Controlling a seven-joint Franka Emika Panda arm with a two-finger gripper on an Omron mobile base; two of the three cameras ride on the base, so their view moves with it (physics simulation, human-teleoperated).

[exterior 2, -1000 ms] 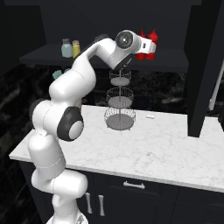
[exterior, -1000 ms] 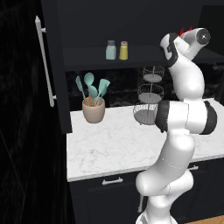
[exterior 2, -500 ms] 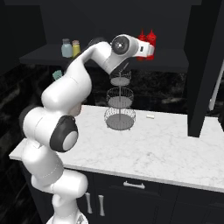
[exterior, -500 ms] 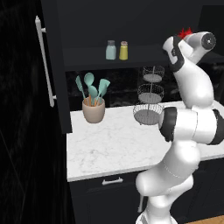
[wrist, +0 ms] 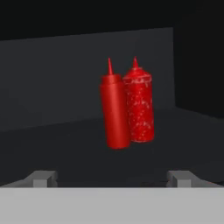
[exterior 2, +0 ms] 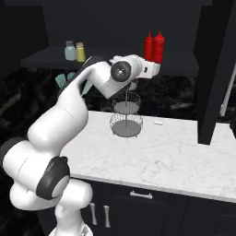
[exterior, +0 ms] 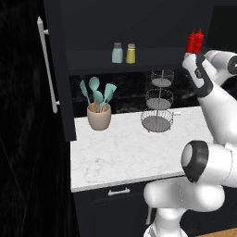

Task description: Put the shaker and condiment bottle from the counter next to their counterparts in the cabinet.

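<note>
Two red squeeze bottles stand touching on the dark cabinet shelf (wrist: 52,140): a smooth one (wrist: 114,111) and a speckled one (wrist: 140,105). I cannot tell which is the condiment bottle and which its counterpart. They show as a red pair (exterior: 195,41) (exterior 2: 154,46) in both base views. My gripper (wrist: 111,178) is open and empty, a little short of them, just below and in front of the pair (exterior: 190,58). Farther left on the shelf the yellow-olive shaker (exterior: 131,53) (exterior 2: 80,51) stands right beside the pale blue-green shaker (exterior: 117,52) (exterior 2: 70,50).
The open cabinet door (exterior: 58,69) with its white bar handle (exterior: 46,65) hangs at the left. On the marble counter (exterior: 120,148) stand a crock of teal utensils (exterior: 98,113) and a three-tier wire basket (exterior: 157,104). Another dark door (exterior 2: 214,69) hangs at the right.
The hand has drawn back a little from the red bottles, which stay on the shelf. The jaws stand open throughout.
</note>
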